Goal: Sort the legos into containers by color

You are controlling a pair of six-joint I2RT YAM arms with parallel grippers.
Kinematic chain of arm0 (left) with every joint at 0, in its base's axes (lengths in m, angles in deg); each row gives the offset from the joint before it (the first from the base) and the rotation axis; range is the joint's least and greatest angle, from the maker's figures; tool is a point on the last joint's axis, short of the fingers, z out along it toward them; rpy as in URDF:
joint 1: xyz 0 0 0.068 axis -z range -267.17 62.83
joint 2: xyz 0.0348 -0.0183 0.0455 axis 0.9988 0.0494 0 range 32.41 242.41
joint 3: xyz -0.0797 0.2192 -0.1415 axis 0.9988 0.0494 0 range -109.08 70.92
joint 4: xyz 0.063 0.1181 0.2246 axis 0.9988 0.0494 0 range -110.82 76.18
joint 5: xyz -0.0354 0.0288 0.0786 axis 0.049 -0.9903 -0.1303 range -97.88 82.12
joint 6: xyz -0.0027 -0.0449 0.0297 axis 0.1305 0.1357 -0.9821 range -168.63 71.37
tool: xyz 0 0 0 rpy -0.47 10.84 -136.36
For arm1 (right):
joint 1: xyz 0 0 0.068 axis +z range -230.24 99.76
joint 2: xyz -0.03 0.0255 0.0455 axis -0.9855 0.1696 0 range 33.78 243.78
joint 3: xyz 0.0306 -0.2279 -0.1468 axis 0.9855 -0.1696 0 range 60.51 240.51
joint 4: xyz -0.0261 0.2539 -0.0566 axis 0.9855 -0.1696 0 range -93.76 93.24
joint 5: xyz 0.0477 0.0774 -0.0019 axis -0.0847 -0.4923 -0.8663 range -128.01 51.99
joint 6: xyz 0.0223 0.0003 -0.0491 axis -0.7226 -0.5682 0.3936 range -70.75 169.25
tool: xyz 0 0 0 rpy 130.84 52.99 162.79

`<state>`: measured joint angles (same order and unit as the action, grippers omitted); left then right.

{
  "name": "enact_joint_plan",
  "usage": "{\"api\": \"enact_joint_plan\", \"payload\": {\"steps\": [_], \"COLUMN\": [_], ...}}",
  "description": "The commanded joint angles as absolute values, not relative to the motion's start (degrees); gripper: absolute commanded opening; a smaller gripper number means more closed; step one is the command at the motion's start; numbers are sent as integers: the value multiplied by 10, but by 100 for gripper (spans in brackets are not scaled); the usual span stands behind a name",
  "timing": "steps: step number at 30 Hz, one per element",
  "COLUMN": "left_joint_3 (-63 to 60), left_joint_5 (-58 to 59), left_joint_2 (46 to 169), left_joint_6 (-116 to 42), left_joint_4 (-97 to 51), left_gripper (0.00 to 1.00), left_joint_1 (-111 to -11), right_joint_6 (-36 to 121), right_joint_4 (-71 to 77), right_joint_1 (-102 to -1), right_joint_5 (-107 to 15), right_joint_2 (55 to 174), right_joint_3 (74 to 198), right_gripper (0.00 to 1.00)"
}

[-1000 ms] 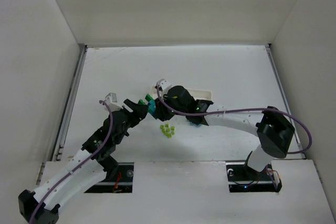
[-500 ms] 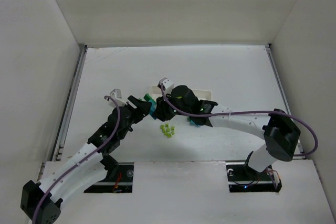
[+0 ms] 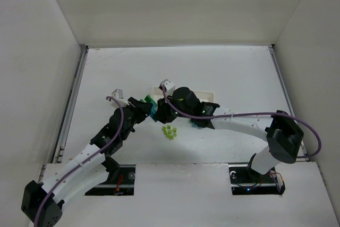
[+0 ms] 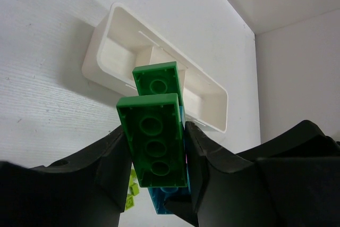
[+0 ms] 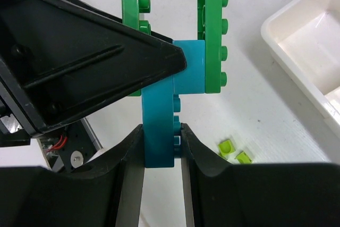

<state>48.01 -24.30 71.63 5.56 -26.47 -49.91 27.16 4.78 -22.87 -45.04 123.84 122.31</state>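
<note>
A stuck-together cluster of legos [image 3: 151, 107] hangs above the table between both grippers. In the right wrist view my right gripper [image 5: 160, 128] is shut on the cyan lego [image 5: 159, 131], which carries two dark green legos [image 5: 212, 35] at its far end. The left wrist view has my left gripper [image 4: 156, 131] closed against both sides of one dark green lego [image 4: 154, 142], with the second green lego [image 4: 158, 81] beyond it. Small yellow-green legos [image 3: 169, 131] lie loose on the table. The white tray of containers [image 4: 106, 51] stands just behind, its shown compartments empty.
White walls enclose the table on three sides. The right arm's body [image 3: 186, 102] covers much of the tray in the top view. Purple cables loop along both arms.
My left gripper has moved right, up to the lego cluster, and its jaws have closed from wide open onto the green lego. The right gripper keeps its hold on the cyan lego.
</note>
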Motion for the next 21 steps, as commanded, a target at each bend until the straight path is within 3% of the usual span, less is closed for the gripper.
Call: {"api": "enact_joint_plan", "payload": {"steps": [1,9,14,21], "left_joint_3": [481,488,495,511], "left_joint_5": [-231,-217,-215,-148], "left_joint_2": [720,726,706,680], "left_joint_6": [49,56,47,48], "left_joint_4": [-298,-314,-314,-315], "left_gripper": [33,23,15,14], "left_joint_1": [-500,-500,-502,-539], "right_joint_6": [268,267,267,263], "right_joint_4": [91,94,106,116], "right_joint_1": [-223,-222,-221,-224], "right_joint_5": [-451,-451,-435,-438], "right_joint_2": [1241,1240,1218,1150], "right_joint_3": [1224,1225,1205,1152], "right_gripper": [25,28,66,79]}}
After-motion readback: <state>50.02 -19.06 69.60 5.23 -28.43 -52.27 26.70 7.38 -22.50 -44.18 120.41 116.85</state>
